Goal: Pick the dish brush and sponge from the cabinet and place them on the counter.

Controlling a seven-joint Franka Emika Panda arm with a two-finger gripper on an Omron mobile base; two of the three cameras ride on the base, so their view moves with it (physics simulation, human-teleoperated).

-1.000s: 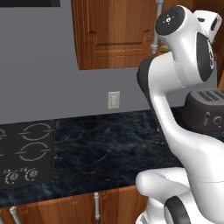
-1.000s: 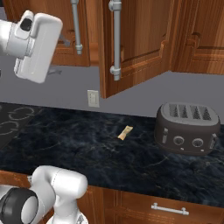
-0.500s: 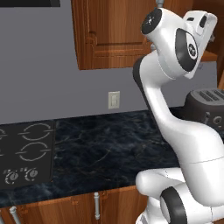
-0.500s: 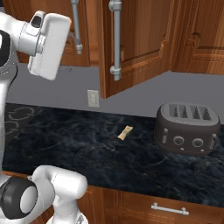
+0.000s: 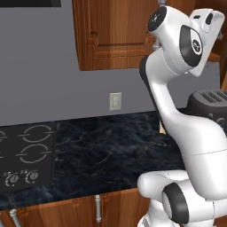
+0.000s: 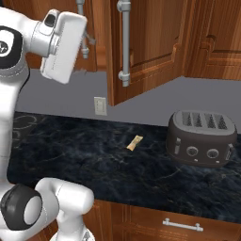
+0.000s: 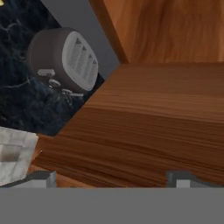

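One small yellow-tan block, which I took for the sponge [image 6: 135, 142], lay on the counter [image 6: 94, 160]. It was near the middle of the counter, closer to the back edge by the wall, left of the toaster [image 6: 202, 137] and well apart from it. So I judged that this half of the task was done. The dish brush was the part that was left. I could not see it anywhere, so I supposed it was inside the cabinet [image 6: 146, 47], but I could not be sure.

The cabinet door [image 6: 141, 42] stood open and swung out over the counter, with its long silver handle [image 6: 125, 42] facing the room. The door beside it, as the left camera showed it, was closed.

The arm was raised high. The hand stood at the level of the cabinet, just at the open side, and the forearm went steeply up from the base. The gripper [image 7: 113, 177] pointed toward the wooden inside of the cabinet, and a wide brown board filled the space before it. Its two fingers [image 7: 41, 178] stood wide apart and nothing was between them. The hand was tilted, because the toaster appeared sideways at one corner of its camera.

In my judgement the arm was reaching for the brush.
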